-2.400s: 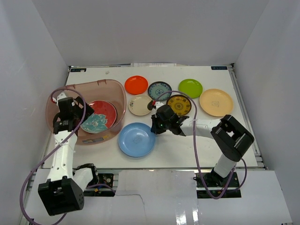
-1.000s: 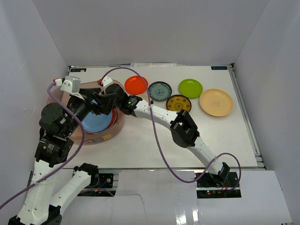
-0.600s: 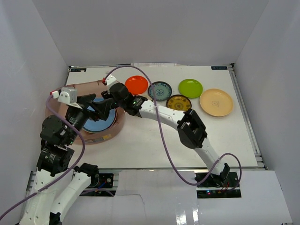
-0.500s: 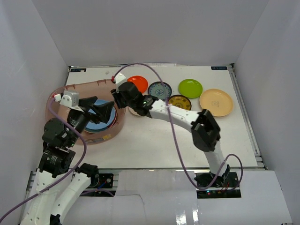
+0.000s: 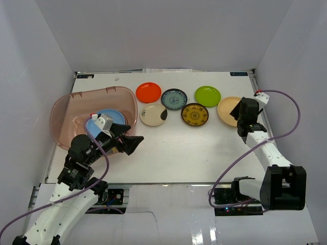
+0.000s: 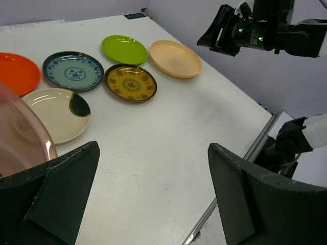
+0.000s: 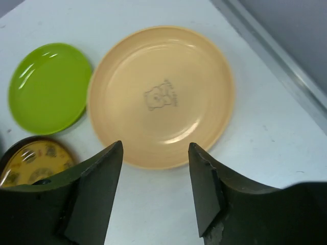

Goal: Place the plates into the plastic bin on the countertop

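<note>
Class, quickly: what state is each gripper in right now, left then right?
The left gripper is open, holding nothing.
The right gripper is open, empty, over the tan plate.

Unreadable stamp (image 7: 161, 97) on tan plate (image 7: 171, 71); no legible text

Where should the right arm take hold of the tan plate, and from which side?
Probably by its near rim, coming in at a slant. The tan plate lies flat on the countertop with a shallow upturned lip, so one jaw can go inside the lip and one outside. That near edge faces bare table, while the lime green plate sits close on its left. The open jaws hover over that rim.
</note>
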